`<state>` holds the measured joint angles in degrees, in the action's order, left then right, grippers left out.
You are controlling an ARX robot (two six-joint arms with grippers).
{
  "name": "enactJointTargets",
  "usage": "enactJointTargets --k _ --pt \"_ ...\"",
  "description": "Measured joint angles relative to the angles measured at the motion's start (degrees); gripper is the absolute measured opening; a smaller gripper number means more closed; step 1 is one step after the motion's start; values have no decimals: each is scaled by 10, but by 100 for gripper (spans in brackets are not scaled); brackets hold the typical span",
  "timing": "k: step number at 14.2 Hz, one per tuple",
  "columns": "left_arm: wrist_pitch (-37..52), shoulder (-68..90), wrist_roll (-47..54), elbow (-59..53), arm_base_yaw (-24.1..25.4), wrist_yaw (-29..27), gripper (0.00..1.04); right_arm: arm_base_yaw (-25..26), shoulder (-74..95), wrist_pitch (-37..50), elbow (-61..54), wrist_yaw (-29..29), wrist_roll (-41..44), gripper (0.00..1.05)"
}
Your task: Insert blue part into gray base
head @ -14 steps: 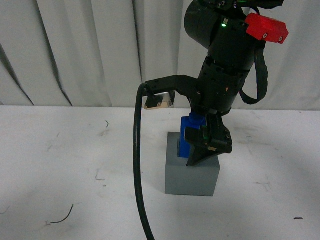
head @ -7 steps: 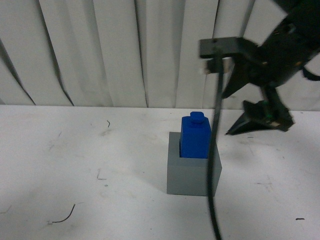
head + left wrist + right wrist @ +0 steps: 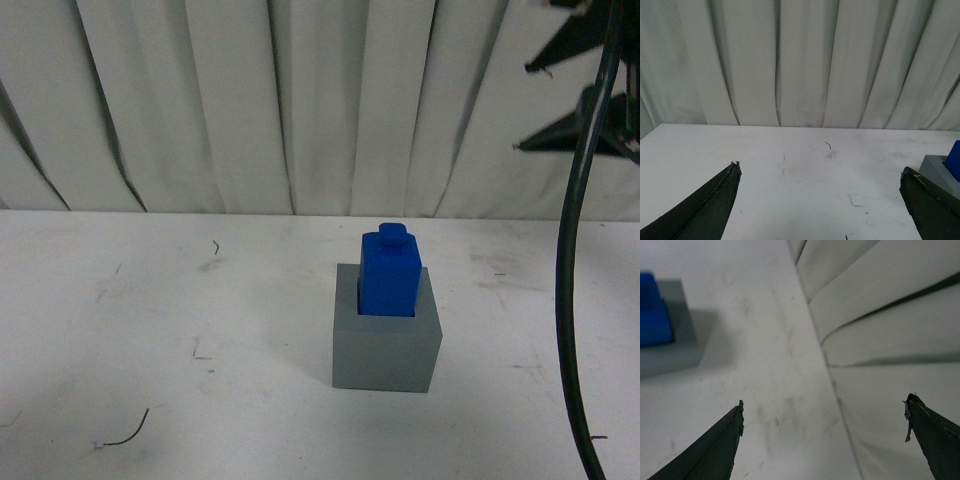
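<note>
Nearest the robot, front view: a thin dark wire scrap (image 3: 125,435) lies on the white table (image 3: 200,300), front-left. A black cable (image 3: 572,300) hangs down the R side; 0.5 s ago it crossed in front of the base, now it's well off to the R.

Mid-table: base (image 3: 385,350) w/ the blue part (image 3: 388,275) standing upright in its top recess, stud up, upper half showing above the rim. Same seat as 0.5 s ago. Nothing touches it.

L claw (image 3: 818,170), L wrist view: fingers spread wide, nothing between them, over bare table. Base corner (image 3: 935,170) and a sliver of the blue part (image 3: 956,160) show at the frame edge.

R claw (image 3: 824,402), R wrist view: also spread wide and empty, pointed at table and curtain, w/ the blue part (image 3: 652,310) in the base (image 3: 682,310) off to one side.

Farther back: pleated white curtain (image 3: 250,100). In front of it, top R corner, the R claw (image 3: 522,108) is high up, well apart from the blue part. 1 s ago it gripped the part over the base; 0.5 s ago it was already apart from it to the R; now it's higher and farther R.
</note>
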<state>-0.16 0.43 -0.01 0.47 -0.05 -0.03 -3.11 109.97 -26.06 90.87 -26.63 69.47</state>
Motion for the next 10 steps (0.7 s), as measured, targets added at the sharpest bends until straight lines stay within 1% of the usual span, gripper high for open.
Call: enactJointTargets --k 2,6,7,8,9,10 --pt "0 0 0 0 0 0 98 6 -61 109 -41 -30 -53 98" --pt "0 0 0 0 0 0 98 44 -163 318 -191 -58 -173 98" --pt "0 0 0 0 0 0 98 51 -195 373 -235 -55 -205 98" --pt "0 0 0 0 0 0 98 38 -234 473 -295 52 -294 89" --pt "0 0 0 0 0 0 98 30 -306 554 -395 179 -422 75" --pt "0 0 0 0 0 0 98 31 -371 581 -476 243 -530 62"
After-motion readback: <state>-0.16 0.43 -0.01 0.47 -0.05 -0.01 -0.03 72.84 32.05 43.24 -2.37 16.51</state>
